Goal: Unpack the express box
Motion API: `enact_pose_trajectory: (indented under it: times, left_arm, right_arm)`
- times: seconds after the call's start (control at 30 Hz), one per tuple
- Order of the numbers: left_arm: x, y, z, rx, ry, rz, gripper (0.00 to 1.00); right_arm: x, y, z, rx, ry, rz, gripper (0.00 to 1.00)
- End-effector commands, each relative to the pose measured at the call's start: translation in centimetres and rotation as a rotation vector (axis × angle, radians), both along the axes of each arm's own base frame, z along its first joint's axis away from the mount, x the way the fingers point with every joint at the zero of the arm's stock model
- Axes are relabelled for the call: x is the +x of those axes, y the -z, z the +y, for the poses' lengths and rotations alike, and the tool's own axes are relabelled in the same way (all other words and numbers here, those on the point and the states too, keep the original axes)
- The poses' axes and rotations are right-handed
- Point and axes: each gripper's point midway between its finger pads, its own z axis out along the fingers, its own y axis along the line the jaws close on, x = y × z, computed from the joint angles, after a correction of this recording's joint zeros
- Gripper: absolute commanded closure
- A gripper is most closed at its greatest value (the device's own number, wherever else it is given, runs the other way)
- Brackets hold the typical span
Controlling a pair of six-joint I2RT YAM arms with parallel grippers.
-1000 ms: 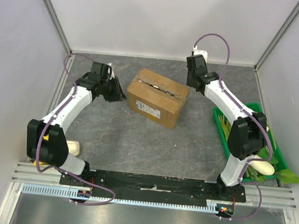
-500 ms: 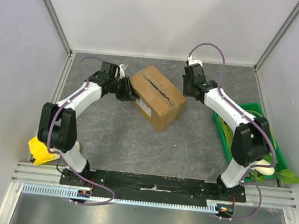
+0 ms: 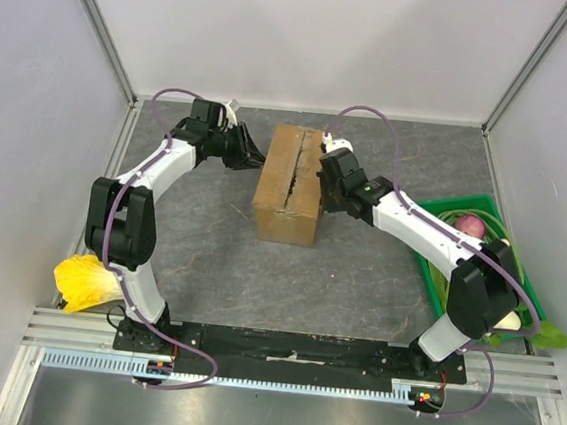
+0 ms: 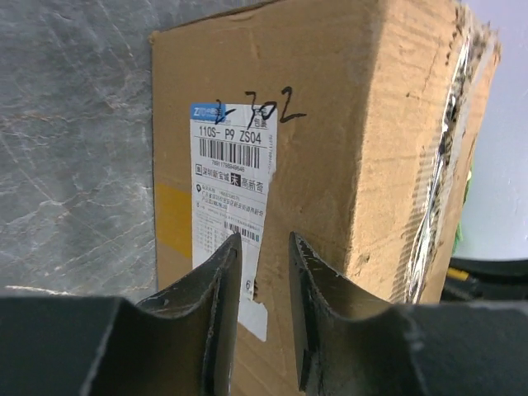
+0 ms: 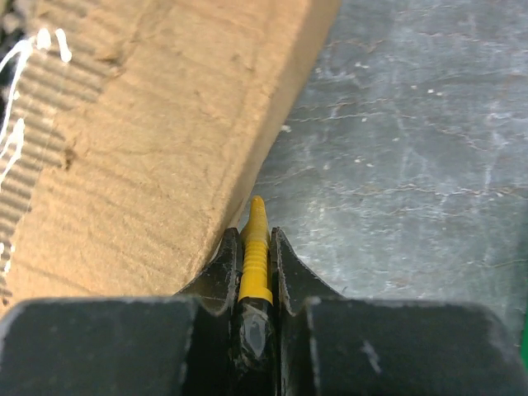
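Observation:
The express box is a brown carton standing mid-table with its top seam running near to far. In the left wrist view its side carries a white shipping label. My left gripper is at the box's far left side, with its jaws a narrow gap apart, nothing between them, and the tips close to the label. My right gripper is against the box's right side. It is shut on a yellow ribbed tool whose tip points along the box's lower edge.
A green crate of vegetables stands at the right, with a purple onion and a white radish in it. A yellow object lies near the left arm's base. Walls close in the table on three sides.
The box has turned so that its seam now runs near to far. My left gripper swung to its far left side. My right gripper moved left and nearer, against its right side.

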Motion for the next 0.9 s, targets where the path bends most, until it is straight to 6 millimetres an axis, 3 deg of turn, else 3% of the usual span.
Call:
enact_pose_trajectory:
  times: [0.0,0.13,0.3,0.57,0.87]
  left_arm:
    - [1.4,-2.8,0.0,-0.052,0.011,-0.066,0.64]
    - [2.2,-2.3,3.3,0.036,-0.114,-0.037,0.64]
    - [0.5,-3.8,5.4,0.079,-0.149,-0.065,0.61]
    - [-5.1,-6.3,3.3,-0.053,0.028,-0.112,0.48]
    - [-9.5,-5.2,1.5,-0.171,0.219,-0.119,0.46]
  right_arm:
    - [-1.4,-1.1,3.0,0.076,-0.035,-0.005,1.00]
    - [-1.4,-1.5,2.6,0.035,0.004,-0.015,1.00]
    - [-0.7,-4.8,1.4,-0.021,-0.018,-0.111,1.00]
    - [-1.1,-8.4,0.4,-0.057,-0.056,-0.158,1.00]
    - [-1.2,-15.3,0.5,0.024,-0.111,-0.312,1.00]
